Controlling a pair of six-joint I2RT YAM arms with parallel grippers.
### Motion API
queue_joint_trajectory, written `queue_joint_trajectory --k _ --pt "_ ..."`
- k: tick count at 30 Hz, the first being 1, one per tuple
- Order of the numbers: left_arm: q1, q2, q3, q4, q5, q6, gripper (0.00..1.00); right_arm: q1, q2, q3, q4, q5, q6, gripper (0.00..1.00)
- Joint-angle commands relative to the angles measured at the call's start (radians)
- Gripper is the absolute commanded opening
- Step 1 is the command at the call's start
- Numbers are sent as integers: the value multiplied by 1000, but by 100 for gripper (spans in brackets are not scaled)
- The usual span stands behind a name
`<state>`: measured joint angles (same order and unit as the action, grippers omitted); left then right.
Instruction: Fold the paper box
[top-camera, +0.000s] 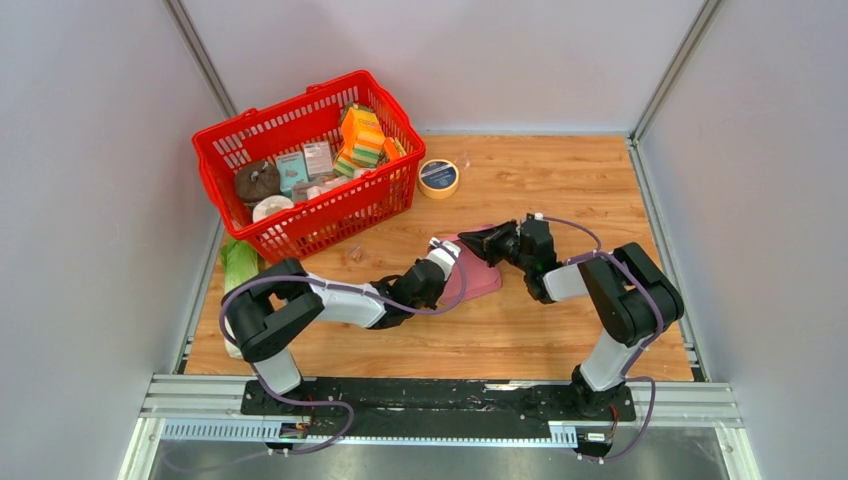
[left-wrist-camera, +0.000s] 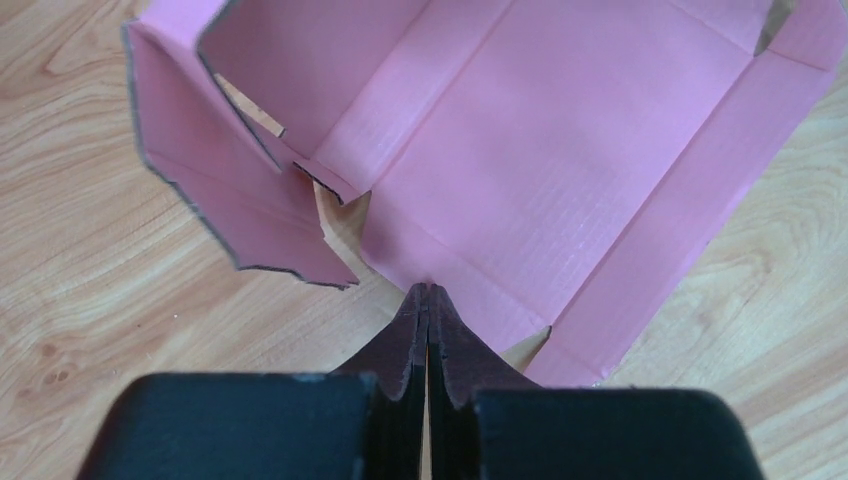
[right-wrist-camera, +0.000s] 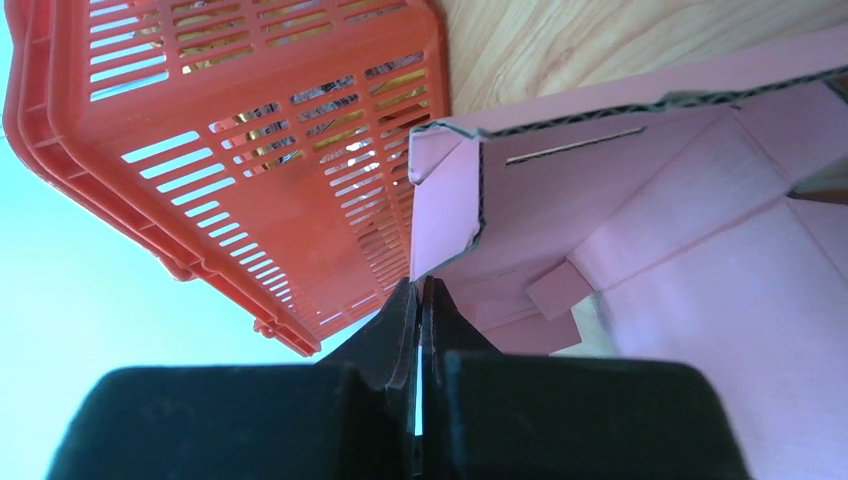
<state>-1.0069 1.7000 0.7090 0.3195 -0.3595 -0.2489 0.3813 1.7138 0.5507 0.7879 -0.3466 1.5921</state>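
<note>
Wood counter (top-camera: 560, 330): bare boards show between the arm bases and the paper box (top-camera: 480, 283), and on out to the right wall. Box is pink, mid-counter, unfolded. Base panel lies flat, left flap raised, cut edges grey. Left gripper (left-wrist-camera: 428, 297) pressed closed, tips at the box's near edge. Right gripper (right-wrist-camera: 420, 292) also closed, tips at a raised flap's lower corner; can't tell if card is pinched. Beyond, near: red basket (top-camera: 340, 212), tape roll (top-camera: 438, 177) beside it.
</note>
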Motion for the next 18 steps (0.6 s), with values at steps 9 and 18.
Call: queue_joint_trajectory --k 9,18 --pt "-4 7 -148 187 -10 -50 1 1 -46 -83 66 95 -63 0" --pt "-2 -212 -149 98 -4 14 20 1 -86 -67 21 95 -115 0"
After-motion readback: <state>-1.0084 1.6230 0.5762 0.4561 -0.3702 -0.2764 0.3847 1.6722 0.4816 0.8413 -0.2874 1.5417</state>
